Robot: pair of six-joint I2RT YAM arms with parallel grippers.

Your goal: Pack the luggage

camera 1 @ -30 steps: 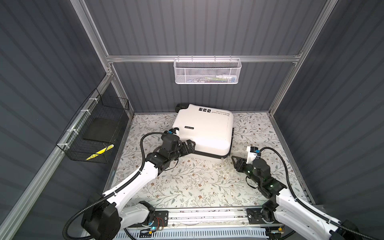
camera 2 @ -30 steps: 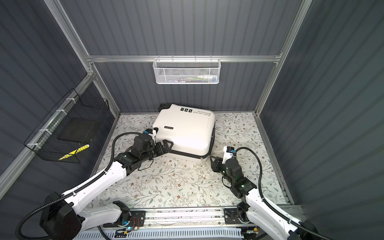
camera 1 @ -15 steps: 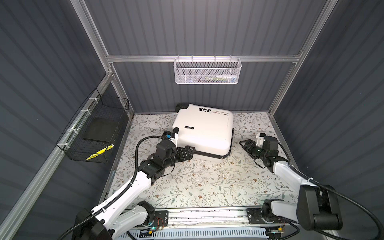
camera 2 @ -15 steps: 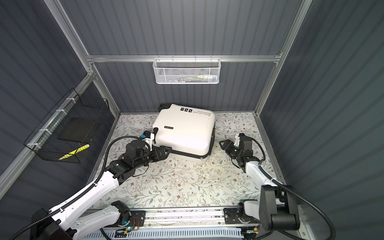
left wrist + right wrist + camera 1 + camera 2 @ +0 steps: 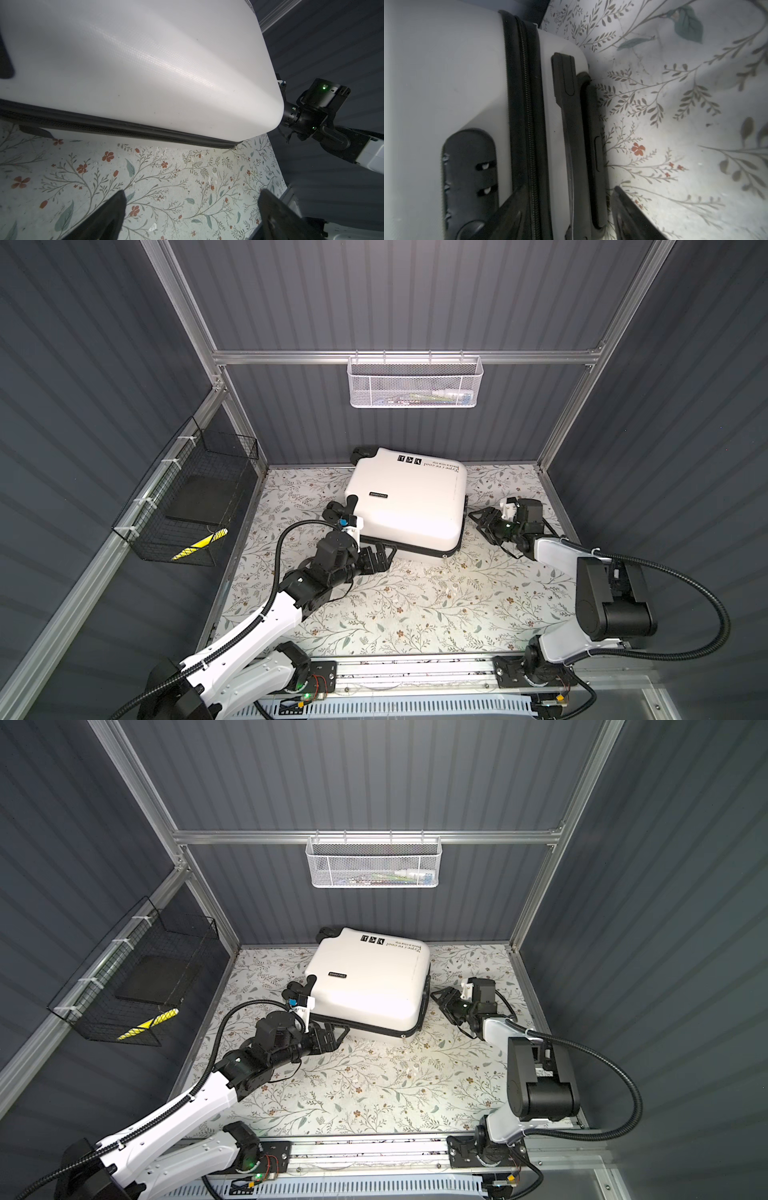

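Note:
The luggage [image 5: 409, 497] [image 5: 370, 977] is a white hard-shell suitcase lying flat and closed at the back of the floral floor in both top views. My left gripper [image 5: 384, 556] [image 5: 338, 1033] stands open at its front left corner, well above the floor. In the left wrist view the white shell [image 5: 145, 62] and black zipper [image 5: 124, 128] lie beyond the empty open gripper [image 5: 191, 207]. My right gripper [image 5: 478, 520] [image 5: 438, 998] is open beside the suitcase's right side. In the right wrist view the black handle [image 5: 571, 124] runs between its fingers [image 5: 629, 212].
A white mesh basket [image 5: 415, 383] hangs on the back wall. A black wire basket [image 5: 191, 506] on the left wall holds a flat black item and a yellow-striped one. The floral floor [image 5: 415, 601] spreads in front of the suitcase, with the arms' rail [image 5: 415, 672] along the front edge.
My right arm swung from the front floor back to the suitcase's right side, and its jaws spread wider. My left gripper shifted only a little at the suitcase's front left corner.

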